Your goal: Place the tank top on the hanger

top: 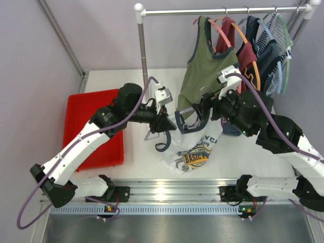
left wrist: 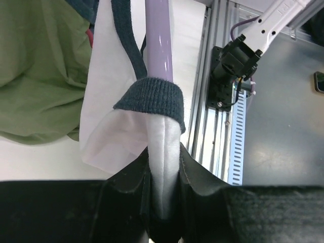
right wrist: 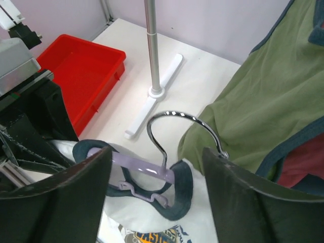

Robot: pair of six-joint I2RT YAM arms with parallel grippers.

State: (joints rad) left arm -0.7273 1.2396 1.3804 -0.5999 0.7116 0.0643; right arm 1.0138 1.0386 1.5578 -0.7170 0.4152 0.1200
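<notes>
My left end effector (left wrist: 164,169) is clamped on the white shoulder fabric of the tank top (top: 195,152). The hanger (left wrist: 159,45) runs lengthwise straight away from it, through the navy trim. My right end effector (right wrist: 157,167) stands apart. The hook (right wrist: 174,119) rises just ahead between its fingers, so this arm is nearer. The top's body drapes toward the desk (top: 101,81).

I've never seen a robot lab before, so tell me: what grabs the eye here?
Mid-table, a white tank top is threaded onto a lavender hanger; the left gripper pinches its fabric, and the right gripper stands open by the hook. A red tray sits left, a crowded clothes rail behind.
</notes>
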